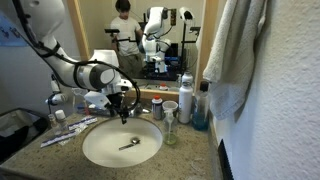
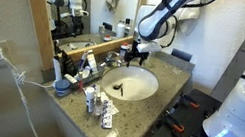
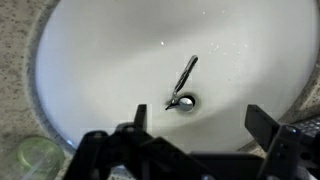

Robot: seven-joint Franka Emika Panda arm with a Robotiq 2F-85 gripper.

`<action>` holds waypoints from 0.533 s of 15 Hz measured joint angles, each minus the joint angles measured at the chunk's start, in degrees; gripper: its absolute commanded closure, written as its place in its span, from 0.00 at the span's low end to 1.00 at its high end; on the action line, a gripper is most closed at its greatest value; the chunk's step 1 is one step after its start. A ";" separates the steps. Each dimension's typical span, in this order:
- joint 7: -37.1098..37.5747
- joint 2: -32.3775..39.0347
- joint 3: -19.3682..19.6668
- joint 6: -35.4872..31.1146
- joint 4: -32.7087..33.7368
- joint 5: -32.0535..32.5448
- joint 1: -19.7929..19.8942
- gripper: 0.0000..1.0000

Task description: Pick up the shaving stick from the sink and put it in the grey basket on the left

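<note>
- Fingers (image 3: 262, 122): spread wide and holding nothing. In the wrist view one stands on each side of the lower edge, with bare basin between them.
- Height: in both exterior views the fingers hang above the sink (image 1: 98, 150), over its far rim and clear of the porcelain.
- Shaving stick (image 3: 185, 80): it lies flat on the sink floor near the middle. Its lower end is touching or just beside the drain (image 3: 184, 101); you cannot tell which.
- Bearing: the stick lies ahead of and below the fingers, sideways almost midway between them and a shade to the left.
- Long axis: a steep diagonal in the wrist view, upper right to lower left. The closing line runs across it nearly squarely, so judge only a small wrist turn needed.
- Room: open white basin lies all round the handle. The curved wall is well apart, and the drain is the only snag.
- Bench (image 1: 30, 152): a clear glass (image 1: 170, 130) stands just right of the sink, away from the descent.
- Basket: the dark container (image 1: 15, 125) at the far left may be it; you cannot tell.
</note>
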State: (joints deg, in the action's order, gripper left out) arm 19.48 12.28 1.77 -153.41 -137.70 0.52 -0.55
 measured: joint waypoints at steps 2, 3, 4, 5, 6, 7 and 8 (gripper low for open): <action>4.35 3.49 0.56 -4.80 0.11 0.29 -1.64 0.00; 6.19 5.23 1.13 -6.63 0.27 0.32 -2.69 0.00; 7.95 7.05 1.86 -8.21 0.52 0.32 -3.84 0.00; 9.33 8.84 2.63 -9.51 0.86 0.24 -4.97 0.00; 10.42 10.63 3.36 -10.57 1.30 0.05 -5.97 0.00; 11.25 12.41 4.06 -11.07 1.91 -0.20 -6.92 0.00; 11.62 14.29 4.76 -11.37 2.67 -0.42 -7.78 0.00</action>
State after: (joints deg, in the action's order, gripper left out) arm 31.10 26.56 6.53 -164.77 -135.03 0.10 -8.32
